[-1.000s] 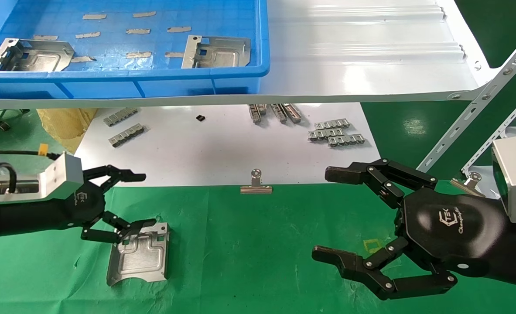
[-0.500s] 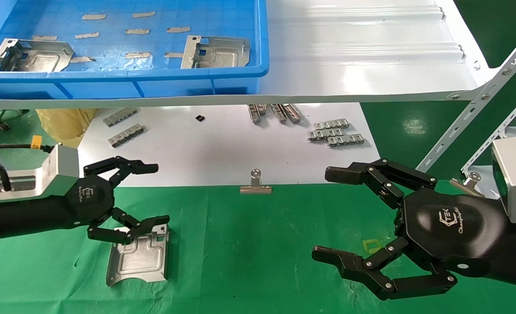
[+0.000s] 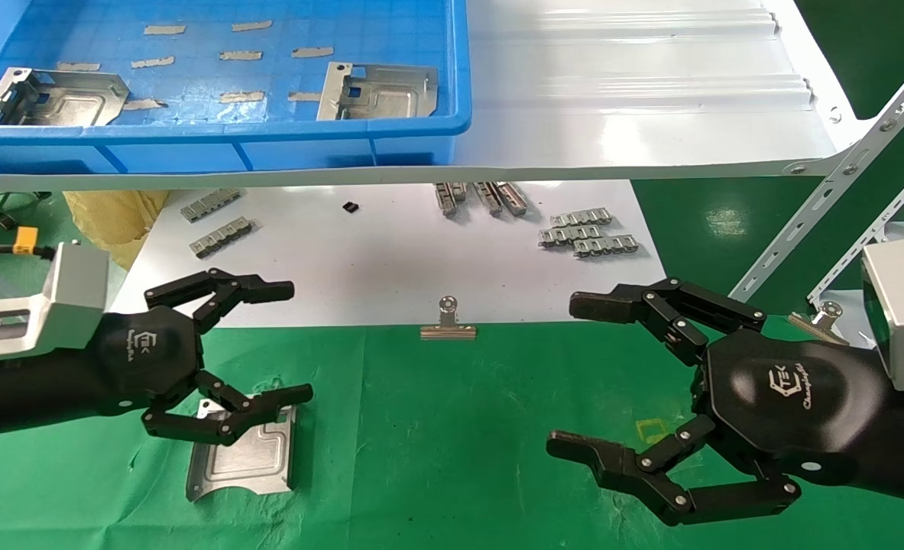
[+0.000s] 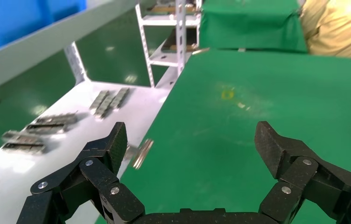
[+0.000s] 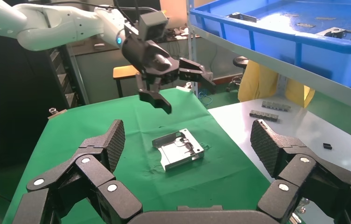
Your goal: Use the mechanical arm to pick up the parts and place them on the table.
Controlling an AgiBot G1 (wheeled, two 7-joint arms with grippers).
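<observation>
One silvery stamped part lies flat on the green table; it also shows in the right wrist view. My left gripper is open and empty. It hovers well above the part's far edge, and its lower finger overlaps that edge in the head view. The left wrist view shows its open gripper over bare green cloth. My right gripper is open and empty, held over the cloth at the right. Two more parts lie in the blue bin.
A glossy white sheet behind the cloth carries small ridged strips. A binder clip sits on its front edge. A white shelf overhangs it, with slotted metal struts at the right.
My left gripper has risen higher above the part's far edge and shifted slightly right, staying open. The part stays on the cloth. The right arm has not moved.
</observation>
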